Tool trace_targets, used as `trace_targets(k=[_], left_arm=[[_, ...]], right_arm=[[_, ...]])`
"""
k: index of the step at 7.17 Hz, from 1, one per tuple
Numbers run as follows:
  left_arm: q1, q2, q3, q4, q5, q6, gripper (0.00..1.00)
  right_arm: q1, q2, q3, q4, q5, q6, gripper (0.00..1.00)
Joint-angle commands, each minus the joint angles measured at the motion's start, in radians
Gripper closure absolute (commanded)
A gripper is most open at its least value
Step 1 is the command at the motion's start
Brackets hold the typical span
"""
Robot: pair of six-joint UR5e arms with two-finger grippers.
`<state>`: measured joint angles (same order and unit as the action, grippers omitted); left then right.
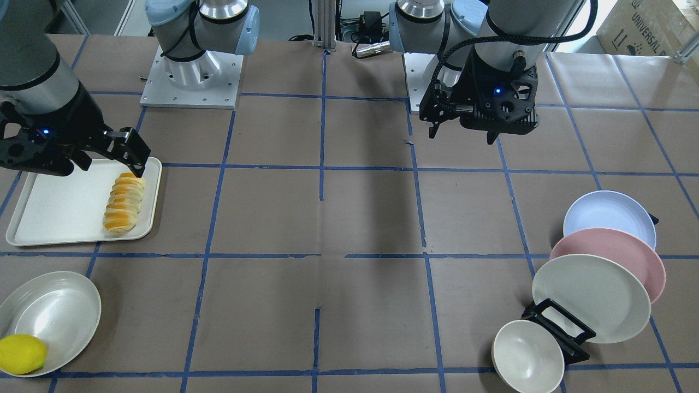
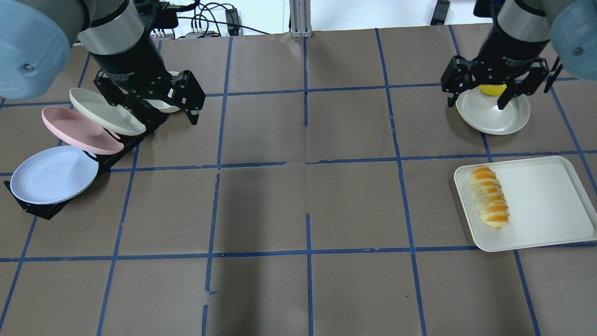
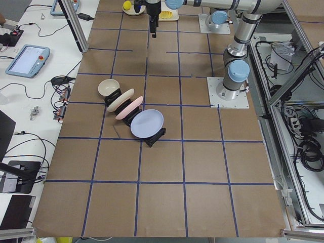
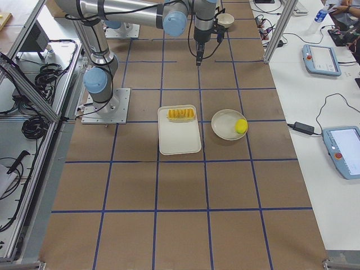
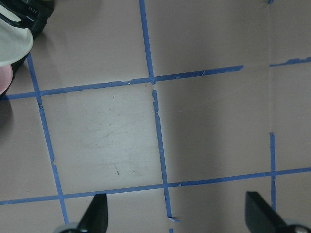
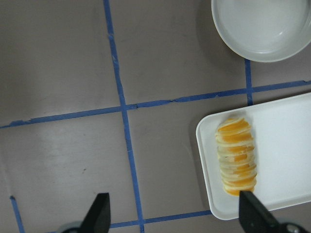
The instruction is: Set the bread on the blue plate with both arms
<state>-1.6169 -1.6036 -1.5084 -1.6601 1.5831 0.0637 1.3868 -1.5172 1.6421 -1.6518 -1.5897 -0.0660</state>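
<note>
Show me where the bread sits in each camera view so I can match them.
Front-facing: bread at left, on the white tray, right edge.
Overhead: bread at right, tray's left edge.
Exterior left: bread tiny, top edge.
Exterior right: bread near centre, tray's upper end.
Left wrist: not in view.
Right wrist: bread at lower right.
Shared landmark: the white tray under it.

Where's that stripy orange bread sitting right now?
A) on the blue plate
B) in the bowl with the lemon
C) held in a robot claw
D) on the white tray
D: the bread lies on the white tray, along one of its short edges, and the blue plate is bare.
</note>
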Motion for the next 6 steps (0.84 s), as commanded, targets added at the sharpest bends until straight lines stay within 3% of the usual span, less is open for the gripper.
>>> trace_targets(k=[1, 4, 6], left_arm=[[0.000, 0.001, -0.001, -0.001, 0.000, 0.002, 0.00], [0.002, -0.001, -0.001, 0.000, 0.001, 0.002, 0.00], [0.005, -0.001, -0.001, -0.001, 0.008, 0.008, 0.00]], right_arm=[[-0.130, -0.003, 0.176, -0.153, 0.004, -0.188, 0.15], [-0.221, 0.008, 0.459, -0.492, 0.000, -0.201, 0.15], [-0.244, 0.025, 0.537, -0.589, 0.000, -0.230, 0.15]])
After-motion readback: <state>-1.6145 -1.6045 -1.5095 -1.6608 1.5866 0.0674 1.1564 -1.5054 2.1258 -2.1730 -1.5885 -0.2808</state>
